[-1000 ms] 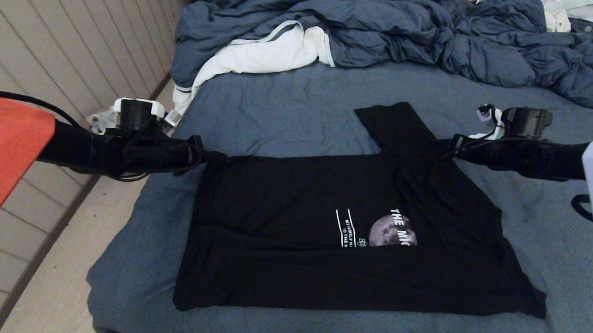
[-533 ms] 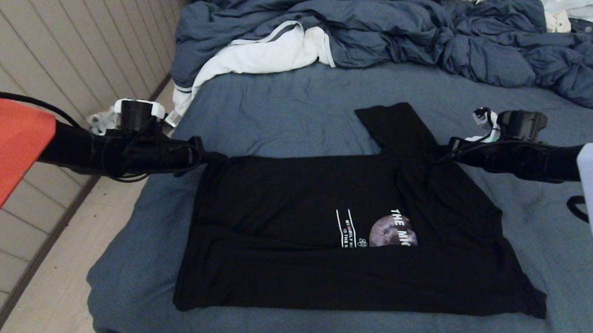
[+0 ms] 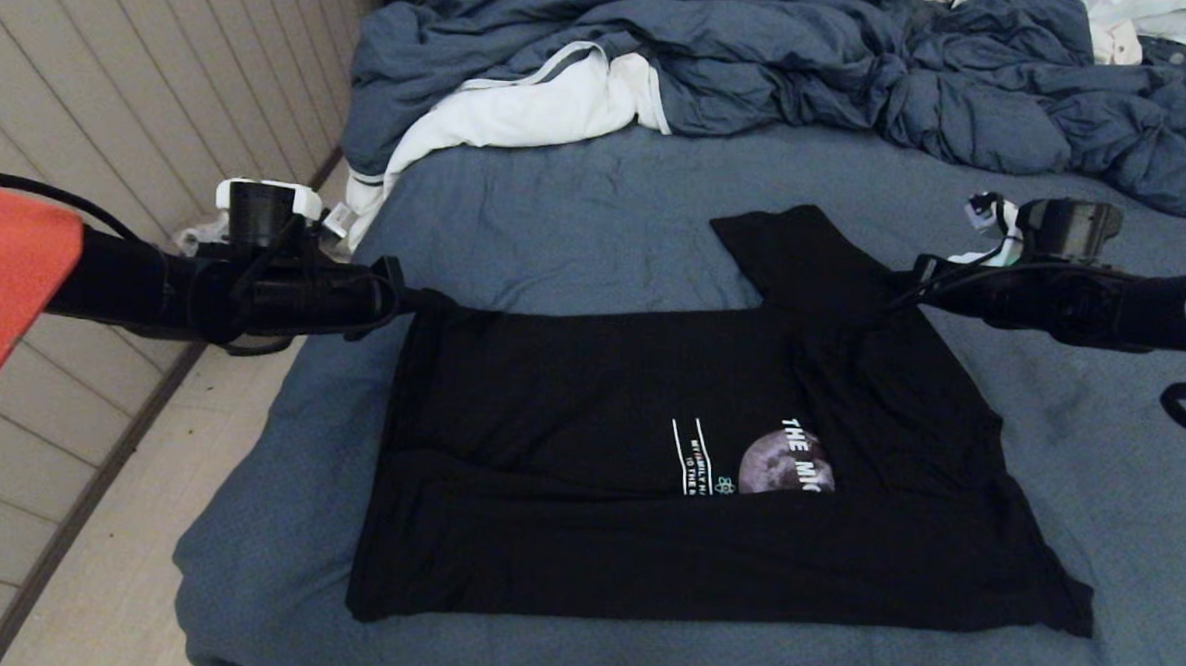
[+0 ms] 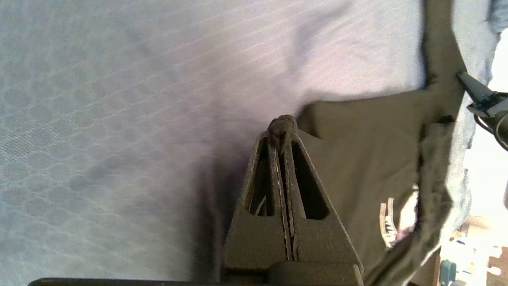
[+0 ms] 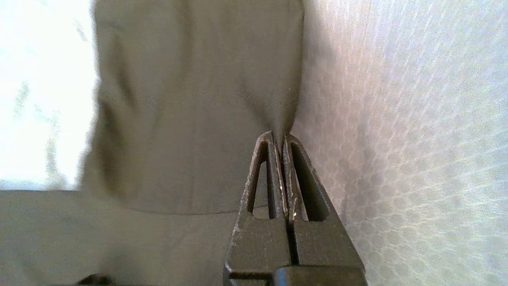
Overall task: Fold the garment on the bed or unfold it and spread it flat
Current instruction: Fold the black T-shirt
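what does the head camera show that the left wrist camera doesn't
Only the head view shows the whole black T-shirt, the rumpled duvet, the white cloth, the wall, and both arms at the shirt's far corners. Only the left wrist view shows the left pincer up close, shut on a small bunch of shirt fabric. Both show the shirt, part of its white print lettering, the blue-grey sheet of the bed, and the other arm reaching in.

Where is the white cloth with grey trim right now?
In the head view the white cloth lies at the far left of the bed, tucked under the rumpled blue-grey duvet, well beyond the black T-shirt.
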### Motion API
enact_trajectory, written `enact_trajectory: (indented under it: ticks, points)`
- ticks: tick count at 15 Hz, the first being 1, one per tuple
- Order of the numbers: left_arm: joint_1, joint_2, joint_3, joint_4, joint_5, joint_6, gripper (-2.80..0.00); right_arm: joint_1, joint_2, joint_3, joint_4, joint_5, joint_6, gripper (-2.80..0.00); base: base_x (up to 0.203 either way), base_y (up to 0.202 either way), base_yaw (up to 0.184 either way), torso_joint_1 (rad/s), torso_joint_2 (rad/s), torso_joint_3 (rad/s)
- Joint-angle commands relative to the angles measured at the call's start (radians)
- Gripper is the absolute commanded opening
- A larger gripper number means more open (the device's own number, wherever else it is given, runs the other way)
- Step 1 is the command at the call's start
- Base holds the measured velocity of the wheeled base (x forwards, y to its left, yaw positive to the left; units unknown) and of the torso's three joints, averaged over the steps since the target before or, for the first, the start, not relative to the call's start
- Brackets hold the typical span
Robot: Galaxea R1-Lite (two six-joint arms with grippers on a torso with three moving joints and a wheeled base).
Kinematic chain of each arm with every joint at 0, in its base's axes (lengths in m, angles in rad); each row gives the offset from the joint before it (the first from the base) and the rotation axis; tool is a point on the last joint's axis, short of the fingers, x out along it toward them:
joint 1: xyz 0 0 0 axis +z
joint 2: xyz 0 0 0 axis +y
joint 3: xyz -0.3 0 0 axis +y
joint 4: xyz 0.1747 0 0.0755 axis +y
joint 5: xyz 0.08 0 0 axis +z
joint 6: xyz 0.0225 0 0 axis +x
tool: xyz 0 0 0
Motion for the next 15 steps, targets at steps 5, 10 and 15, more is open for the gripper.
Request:
enact_trajectory:
  ticks: [5, 10, 15]
  points:
    - [0.004, -0.148, 0.111, -0.021, -0.003, -0.001, -2.80, -0.006, -0.130, 0.114, 0.000, 0.005, -0.002, -2.80, 0.000, 0.000, 0.000, 0.000, 0.00, 0.000]
    - [0.023, -0.210, 0.276, -0.135, -0.003, -0.001, -2.80, -0.048, -0.201, 0.213, -0.003, 0.012, -0.008, -2.80, 0.000, 0.000, 0.000, 0.000, 0.00, 0.000]
    - [0.028, -0.223, 0.389, -0.220, -0.003, -0.001, -2.80, -0.077, -0.267, 0.327, -0.004, 0.050, -0.038, -2.80, 0.000, 0.000, 0.000, 0.000, 0.00, 0.000]
